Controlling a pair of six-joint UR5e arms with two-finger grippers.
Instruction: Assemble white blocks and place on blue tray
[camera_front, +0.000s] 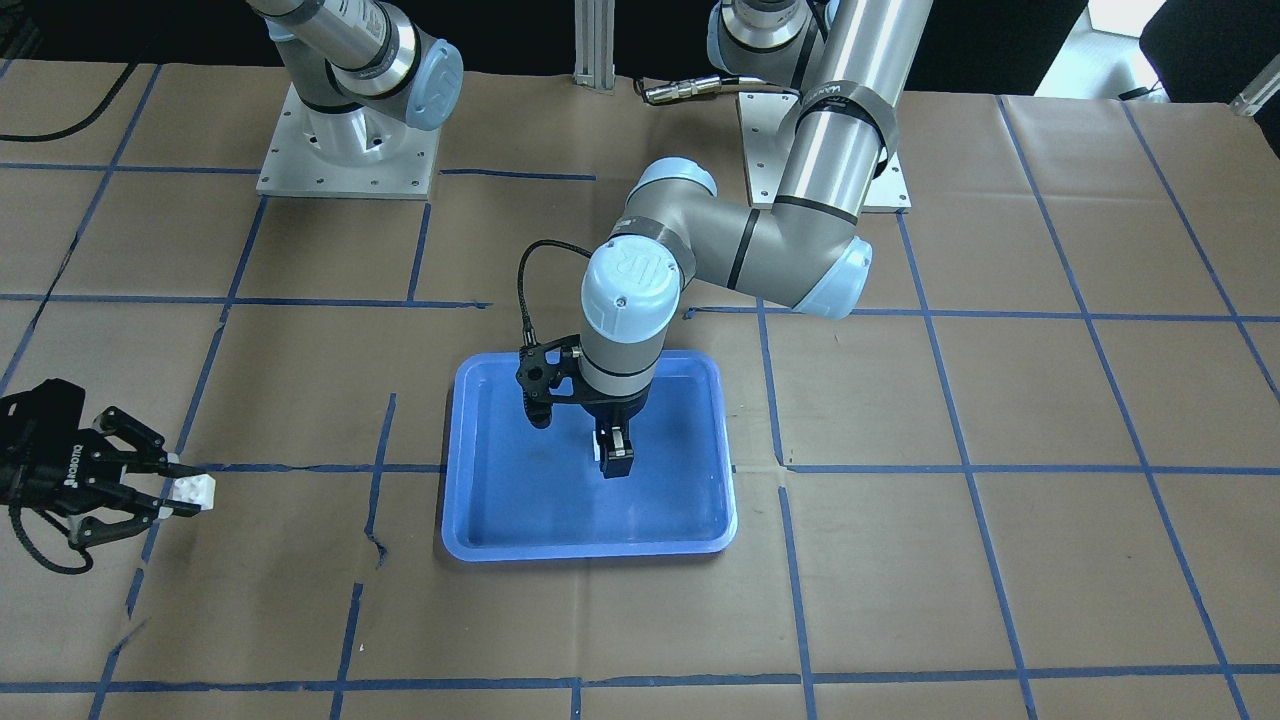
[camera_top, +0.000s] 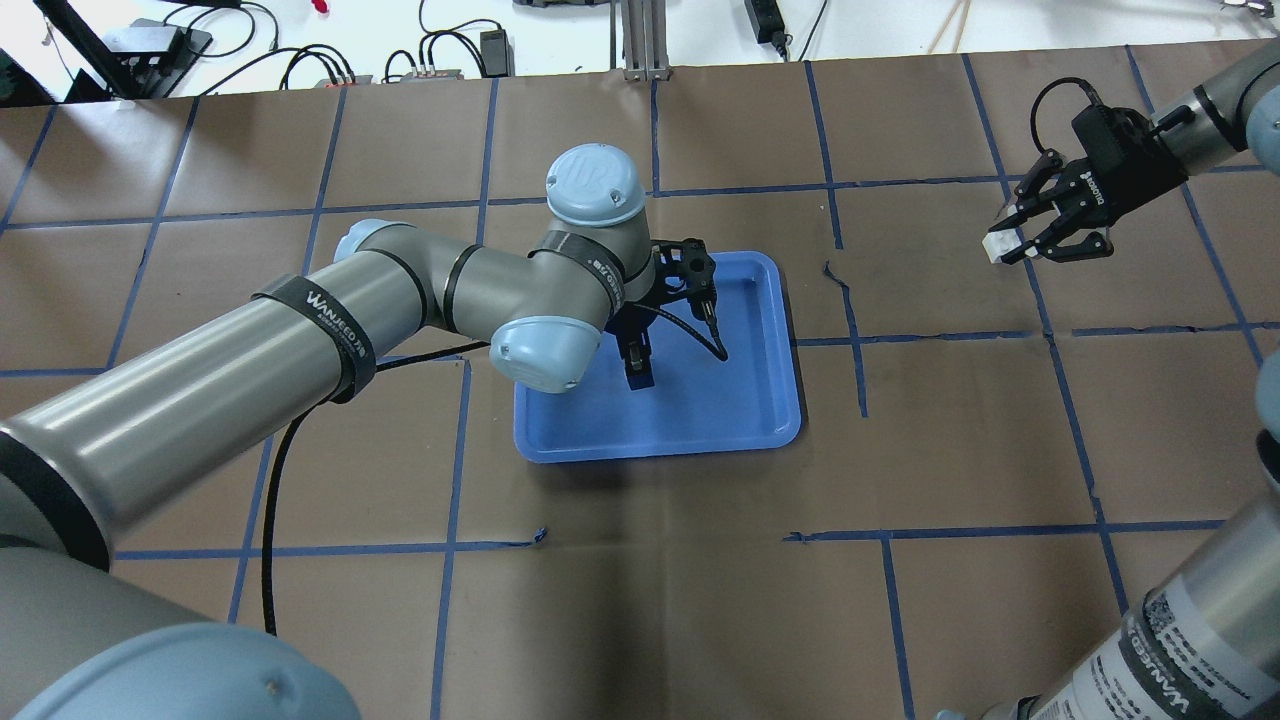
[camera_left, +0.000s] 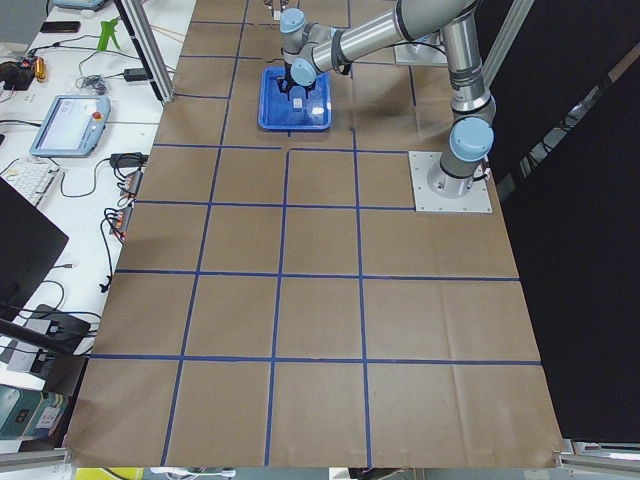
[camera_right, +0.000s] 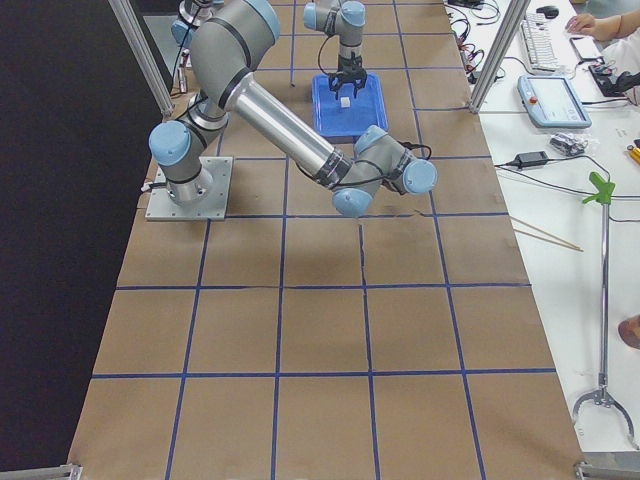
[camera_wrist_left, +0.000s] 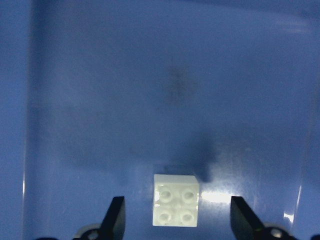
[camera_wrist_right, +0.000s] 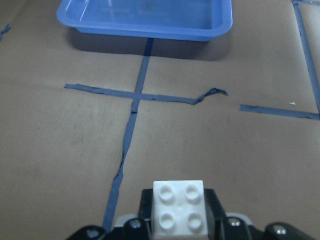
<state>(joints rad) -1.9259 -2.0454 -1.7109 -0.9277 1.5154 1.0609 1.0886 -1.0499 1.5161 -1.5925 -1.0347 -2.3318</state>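
Observation:
The blue tray (camera_front: 590, 550) (camera_top: 760, 435) lies mid-table. My left gripper (camera_front: 615, 458) (camera_top: 638, 375) points down into it, open. In the left wrist view one white block (camera_wrist_left: 175, 206) rests studs-up on the tray floor (camera_wrist_left: 150, 100) between the two spread fingertips (camera_wrist_left: 117, 210), apart from both. My right gripper (camera_front: 185, 492) (camera_top: 1005, 245) is far from the tray, low over the brown paper, shut on the second white block (camera_front: 193, 490) (camera_top: 998, 246). The right wrist view shows that block (camera_wrist_right: 178, 207) studs-up between the fingers, with the tray (camera_wrist_right: 150, 20) ahead.
Brown paper with a blue tape grid covers the table (camera_top: 900, 450). Both arm bases (camera_front: 345, 150) stand at the robot's side. The left arm's elbow (camera_top: 540, 350) hangs beyond the tray's near left corner. A torn tape strip (camera_wrist_right: 200, 97) lies between the right gripper and the tray.

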